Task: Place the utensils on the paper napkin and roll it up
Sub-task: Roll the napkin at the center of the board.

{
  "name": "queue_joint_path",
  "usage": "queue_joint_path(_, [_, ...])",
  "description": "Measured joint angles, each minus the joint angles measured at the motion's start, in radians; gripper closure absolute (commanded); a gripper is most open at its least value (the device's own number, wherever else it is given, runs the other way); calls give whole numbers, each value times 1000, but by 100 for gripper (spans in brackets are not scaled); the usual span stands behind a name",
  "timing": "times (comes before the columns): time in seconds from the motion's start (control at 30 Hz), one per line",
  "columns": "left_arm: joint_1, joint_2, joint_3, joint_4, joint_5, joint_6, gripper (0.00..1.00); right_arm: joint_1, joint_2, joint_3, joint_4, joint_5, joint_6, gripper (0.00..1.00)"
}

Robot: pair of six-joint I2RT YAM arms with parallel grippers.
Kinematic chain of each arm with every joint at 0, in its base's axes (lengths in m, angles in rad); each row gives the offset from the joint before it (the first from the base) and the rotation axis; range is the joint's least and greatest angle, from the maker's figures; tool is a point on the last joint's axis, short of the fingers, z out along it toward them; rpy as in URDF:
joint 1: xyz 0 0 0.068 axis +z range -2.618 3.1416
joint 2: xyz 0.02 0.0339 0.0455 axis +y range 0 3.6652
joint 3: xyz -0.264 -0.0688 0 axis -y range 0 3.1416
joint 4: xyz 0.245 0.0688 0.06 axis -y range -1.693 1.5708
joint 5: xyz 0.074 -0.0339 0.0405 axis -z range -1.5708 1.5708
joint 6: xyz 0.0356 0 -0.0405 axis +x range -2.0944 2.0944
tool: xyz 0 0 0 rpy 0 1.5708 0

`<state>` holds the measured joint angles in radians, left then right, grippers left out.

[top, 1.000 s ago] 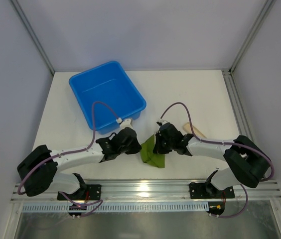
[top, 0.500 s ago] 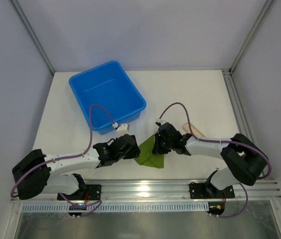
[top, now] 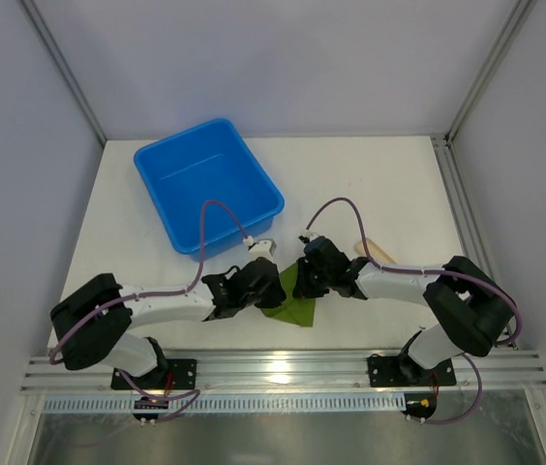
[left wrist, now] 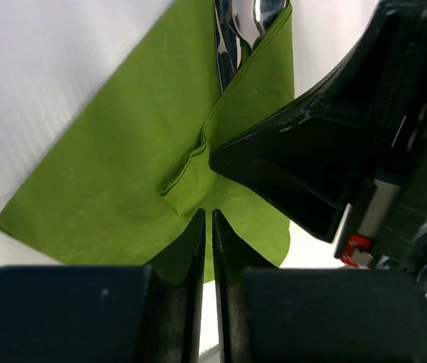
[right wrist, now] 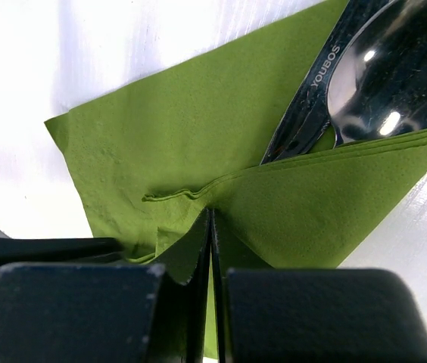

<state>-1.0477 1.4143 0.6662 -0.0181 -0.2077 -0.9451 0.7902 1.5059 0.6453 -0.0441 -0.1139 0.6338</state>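
Right wrist view: utensils lie lengthwise inside the folded paper napkin, spoon bowl poking out; right claw clamps its fold.

The napkin is showing a plain leaf green, with no print. The utensils are gleaming mirror-silver, one handle carrying small lettering. The left gripper and the right gripper are showing matt black. The arms are showing white shells with black joints, and their cables are showing dull purple. The bin is showing bright blue, the table white, the cylinder pale beige.
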Motion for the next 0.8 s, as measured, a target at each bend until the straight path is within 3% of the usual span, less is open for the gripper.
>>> queue_joint_path(0.13, [0, 77, 3, 53, 31, 8, 100, 0, 0, 0, -2, 0, 0, 96])
queue_joint_path(0.47, [0, 170, 29, 71, 33, -46, 100, 0, -14, 3, -39, 6, -3, 96])
queue_joint_path(0.8, [0, 190, 23, 108, 38, -107, 100, 51, -190, 0, -115, 26, 8, 96])
